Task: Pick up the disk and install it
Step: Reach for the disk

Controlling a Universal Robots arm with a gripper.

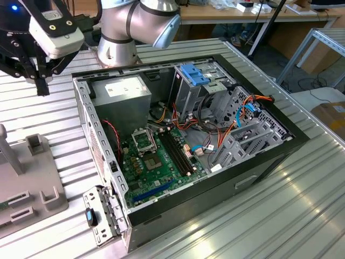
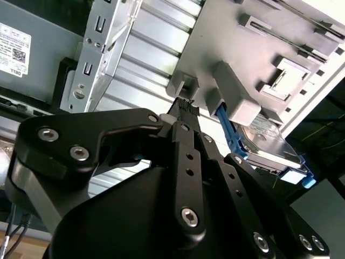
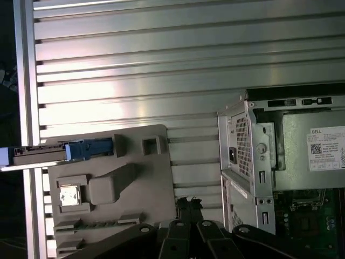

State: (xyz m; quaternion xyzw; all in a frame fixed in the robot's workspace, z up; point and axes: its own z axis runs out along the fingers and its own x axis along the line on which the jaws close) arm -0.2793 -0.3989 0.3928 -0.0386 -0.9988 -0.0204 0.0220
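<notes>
- Over the slatted table [image 3: 161, 59], just off the near edge of the grey fixture plate [image 3: 151, 178]: hovering with gripper [image 3: 188, 204] clenched, fingertips together, holding nothing.
- Between gripper and target: raised blocks [image 3: 110, 183] and a square socket [image 3: 153, 144] on the plate. Would count these as the obstacles on a straight run across.
- Across the plate, at its far edge: the disk [image 3: 38, 155] parked in the fixture, seemingly on edge. Long axis parallel to the table slats, blue tab [image 3: 86, 150] at the end nearer the socket, other end past the table rim.
- Off the opposite way, well apart from the disk: open computer case [image 1: 188, 145], with drive cage [image 1: 197, 75], light-blue top, at its far side.
</notes>
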